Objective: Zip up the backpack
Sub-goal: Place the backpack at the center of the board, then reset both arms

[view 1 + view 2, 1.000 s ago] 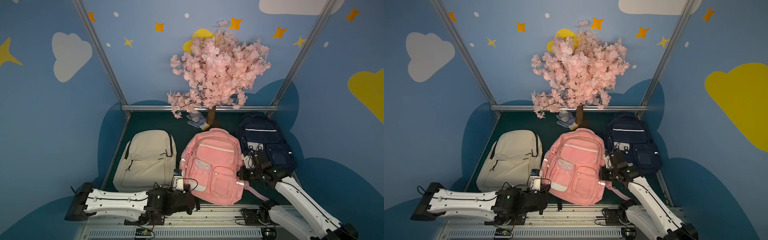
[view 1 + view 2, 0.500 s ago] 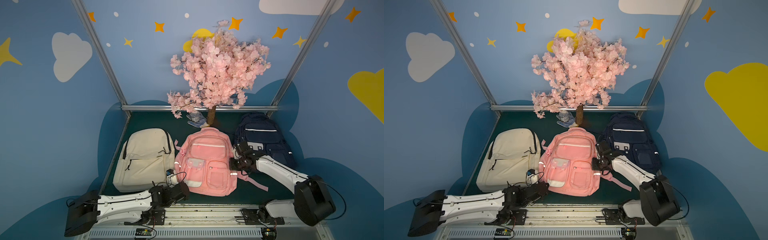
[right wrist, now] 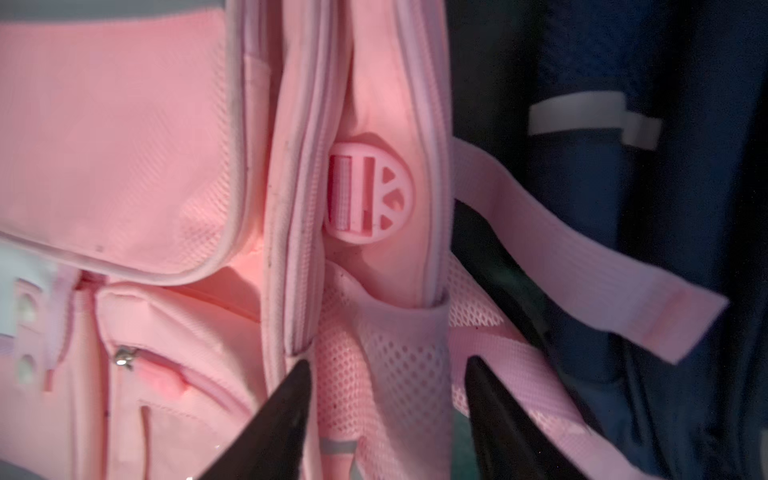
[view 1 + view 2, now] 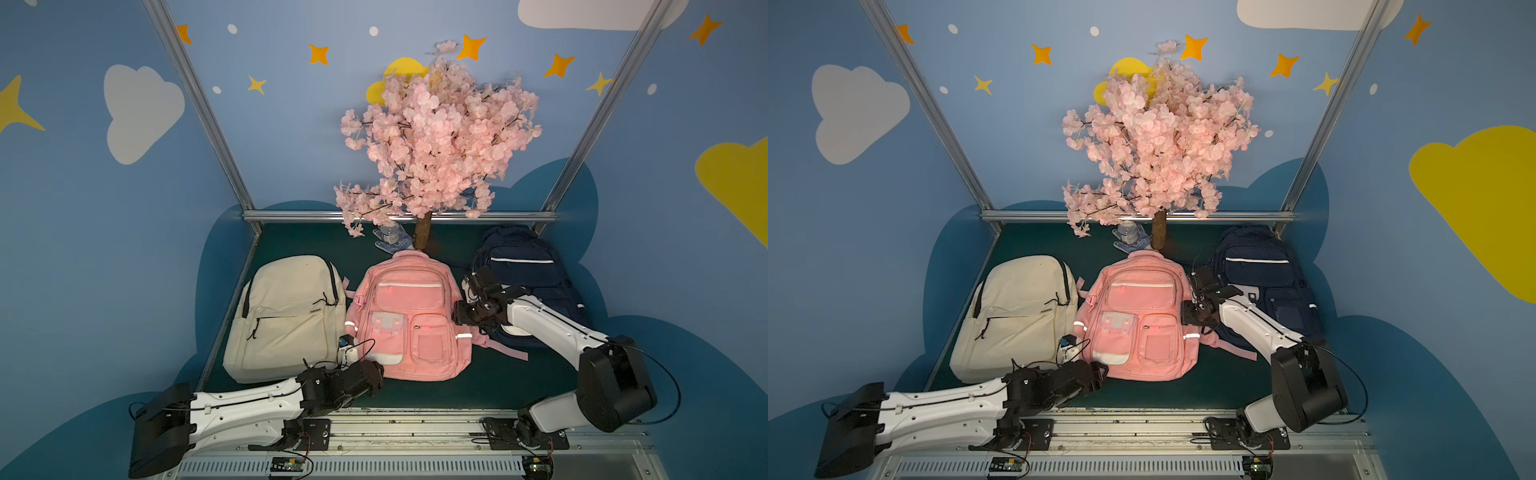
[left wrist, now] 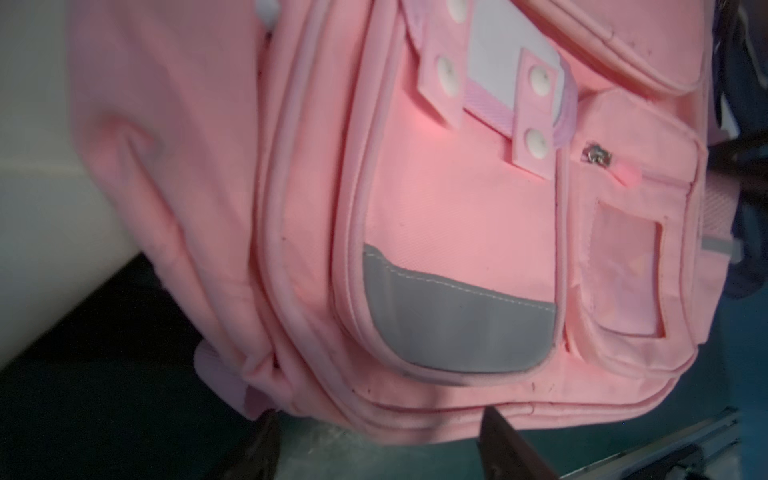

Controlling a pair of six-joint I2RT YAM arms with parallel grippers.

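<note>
Left claw and right claw: wide open, empty.
The pink cloth backpack lies flat, its zips looking shut.

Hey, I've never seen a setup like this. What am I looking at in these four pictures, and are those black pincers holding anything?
This is a robot with a white left arm and right arm, each ending in a gripper. Both top views look down on the whole booth. On the green surface lie a cream backpack, a pink backpack and a navy backpack, with a blossom tree behind.

The other two pictures come from cameras on the wrists. One shows the left gripper near the pink backpack's bottom edge, open and holding nothing. The other shows the right gripper, also open, its fingers on either side of the pink backpack's mesh side pocket.
</note>
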